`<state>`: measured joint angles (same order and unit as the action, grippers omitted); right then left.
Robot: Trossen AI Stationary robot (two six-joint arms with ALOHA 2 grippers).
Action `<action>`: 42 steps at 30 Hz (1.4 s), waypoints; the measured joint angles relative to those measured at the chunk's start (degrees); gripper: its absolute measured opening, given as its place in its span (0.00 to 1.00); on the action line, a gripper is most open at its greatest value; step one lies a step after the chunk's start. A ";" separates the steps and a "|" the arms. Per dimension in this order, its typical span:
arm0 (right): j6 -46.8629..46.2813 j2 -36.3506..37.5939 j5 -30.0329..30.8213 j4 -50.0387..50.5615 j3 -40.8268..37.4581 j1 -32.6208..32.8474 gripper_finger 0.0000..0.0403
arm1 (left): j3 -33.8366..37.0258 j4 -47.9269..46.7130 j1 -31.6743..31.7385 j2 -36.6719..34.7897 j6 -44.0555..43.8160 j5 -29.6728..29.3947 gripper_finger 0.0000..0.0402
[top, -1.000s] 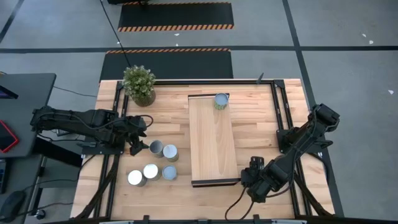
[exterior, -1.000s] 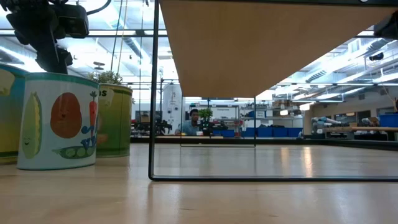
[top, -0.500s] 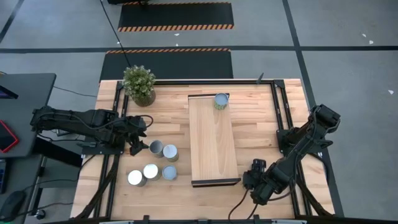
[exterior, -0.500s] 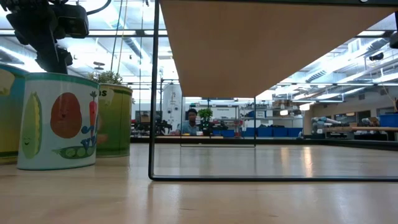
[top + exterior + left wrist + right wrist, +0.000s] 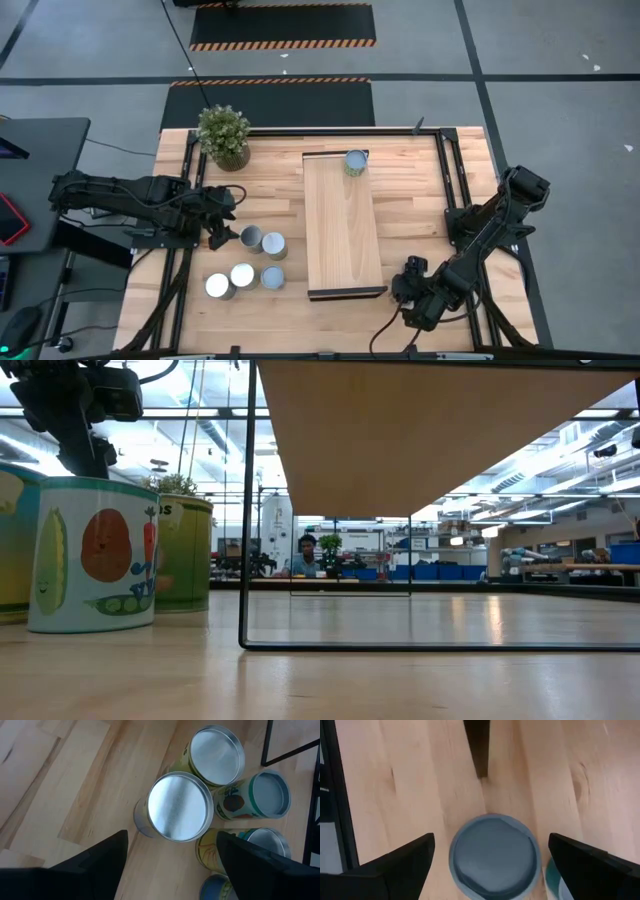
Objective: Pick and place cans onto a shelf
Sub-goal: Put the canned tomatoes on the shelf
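The left gripper (image 5: 222, 238) hovers with fingers spread wide above five cans (image 5: 251, 239) grouped left of the shelf (image 5: 342, 225). The right gripper (image 5: 490, 870), arm bent low near the front right corner, gapes wide over a blue-topped can (image 5: 494, 857). Another can (image 5: 355, 162) stands at the shelf's far end.

Count from me: five cans (image 5: 250, 238) clustered at 8 o'clock, one can (image 5: 355, 162) at 12 on the single shelf (image 5: 343, 230), one (image 5: 494, 851) under my right gripper (image 5: 413, 285) at 5, sliver of another (image 5: 551, 872) beside it. One plant (image 5: 224, 135) at 11.
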<state>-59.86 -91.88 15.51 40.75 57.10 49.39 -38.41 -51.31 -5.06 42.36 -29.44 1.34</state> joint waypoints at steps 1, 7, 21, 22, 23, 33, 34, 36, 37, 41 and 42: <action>0.00 0.01 0.02 -0.32 -0.32 0.00 0.99 | 0.00 0.00 0.00 0.01 -0.11 0.00 0.77; 1.19 0.03 -0.44 -3.61 -2.79 0.19 0.99 | 0.00 -0.04 -0.02 0.00 -1.17 0.02 0.77; 0.19 0.64 -2.67 -3.94 -6.01 -2.57 0.72 | 0.00 -0.07 0.00 0.01 0.09 -1.26 0.77; 0.08 1.42 -3.09 -3.21 -6.01 -3.11 0.72 | 0.00 -0.06 0.00 0.01 -0.27 -1.25 0.77; 0.02 2.79 -3.24 -2.61 -6.03 -3.74 0.72 | 0.00 -0.04 0.00 0.01 -0.95 -1.26 0.77; 3.21 22.46 1.05 18.31 -5.68 -12.28 0.77 | 0.00 1.66 0.00 0.01 0.11 -6.19 0.77; 4.87 24.39 1.02 19.10 -5.68 -13.96 0.77 | 0.00 2.13 0.00 0.01 0.30 -7.35 0.77; 9.56 27.93 0.73 19.30 -5.65 -17.73 0.76 | 0.00 3.36 0.00 0.01 0.33 -9.68 0.77; 12.58 29.38 0.07 19.10 -5.35 -19.91 0.76 | 0.00 4.01 0.00 0.01 0.09 -10.58 0.77; 24.99 31.33 -2.04 19.30 -0.33 -29.68 0.76 | 0.00 6.16 0.02 0.01 -1.47 -11.21 0.77; 27.79 30.93 -2.10 19.84 1.49 -32.19 0.76 | 0.00 6.46 0.02 0.01 -1.88 -11.23 0.77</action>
<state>-32.07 -60.95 13.41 60.59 58.59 17.19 -38.41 -44.85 -5.04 42.37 -31.32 -9.89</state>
